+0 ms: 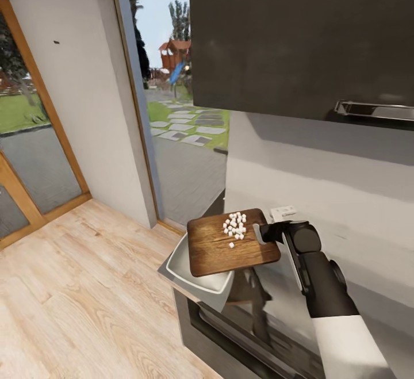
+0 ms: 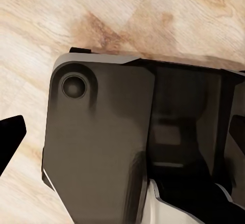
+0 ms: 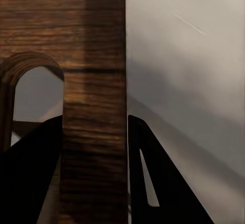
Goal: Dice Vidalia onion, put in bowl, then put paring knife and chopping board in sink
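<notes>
Your right arm's white and black forearm (image 1: 336, 304) runs up from the near corner of the head view to the right claw (image 1: 265, 233), which is clamped on the chopping board (image 1: 230, 242) at its handle end. Through the right wrist camera you see the two dark fingers (image 3: 30, 173) pressed against either side of the strip of wood (image 3: 94, 132) beside the slot-shaped handle hole (image 3: 35, 91), closed down to the width of that strip.

Out beyond the claw, the board is held roughly level above the bench (image 1: 270, 304), its far end reaching over the white square bowl (image 1: 187, 264) that sits at the bench's end corner. Part of the bowl lies under the board, so you cannot tell whether the two touch. A small heap of white diced onion (image 1: 235, 225) rests on the board close to the claw, with one cube a little apart towards the middle of the board.

Your left claw (image 2: 10, 137) shows as two dark fingertips at opposite side edges of the left wrist view, over wood flooring (image 2: 153, 15) and a dark panel of the robot's body (image 2: 97, 142); it is wide open.
</notes>
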Robot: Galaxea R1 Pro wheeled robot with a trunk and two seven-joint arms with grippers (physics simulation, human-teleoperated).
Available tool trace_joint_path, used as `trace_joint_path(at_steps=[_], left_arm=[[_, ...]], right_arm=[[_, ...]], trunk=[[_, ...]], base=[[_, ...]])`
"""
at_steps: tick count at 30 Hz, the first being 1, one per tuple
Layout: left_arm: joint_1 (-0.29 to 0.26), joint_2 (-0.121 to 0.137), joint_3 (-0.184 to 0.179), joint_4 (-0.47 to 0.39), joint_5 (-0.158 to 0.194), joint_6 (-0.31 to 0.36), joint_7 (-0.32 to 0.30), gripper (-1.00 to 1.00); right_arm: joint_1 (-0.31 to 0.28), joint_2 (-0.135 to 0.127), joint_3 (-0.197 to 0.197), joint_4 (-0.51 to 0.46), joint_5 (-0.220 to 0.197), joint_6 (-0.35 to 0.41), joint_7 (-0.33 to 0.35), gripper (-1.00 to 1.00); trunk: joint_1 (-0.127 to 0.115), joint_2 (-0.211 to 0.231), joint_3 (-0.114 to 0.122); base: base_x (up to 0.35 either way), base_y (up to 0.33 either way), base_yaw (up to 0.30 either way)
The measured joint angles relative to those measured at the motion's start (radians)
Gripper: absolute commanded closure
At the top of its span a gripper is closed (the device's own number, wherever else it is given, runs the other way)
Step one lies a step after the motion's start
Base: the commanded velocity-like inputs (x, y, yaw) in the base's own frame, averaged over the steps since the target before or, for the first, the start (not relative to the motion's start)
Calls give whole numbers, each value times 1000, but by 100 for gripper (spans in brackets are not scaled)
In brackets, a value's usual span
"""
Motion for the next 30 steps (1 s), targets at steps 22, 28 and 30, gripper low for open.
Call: trace_joint_path(at_steps=[22, 28, 30], left_arm=[[0, 0, 0, 0, 0, 0, 0, -100], [0, 0, 0, 0, 0, -1, 0, -100], [0, 0, 0, 0, 0, 0, 0, -100]], right_arm=[[0, 0, 12, 0, 3, -5, -3, 100], [0, 0, 13, 0, 3, -6, -3, 100], [0, 0, 13, 0, 3, -7, -4, 100]], trunk=[[0, 0, 0], [0, 0, 0], [0, 0, 0]], base=[[0, 0, 62], [0, 0, 2], [0, 0, 0]])
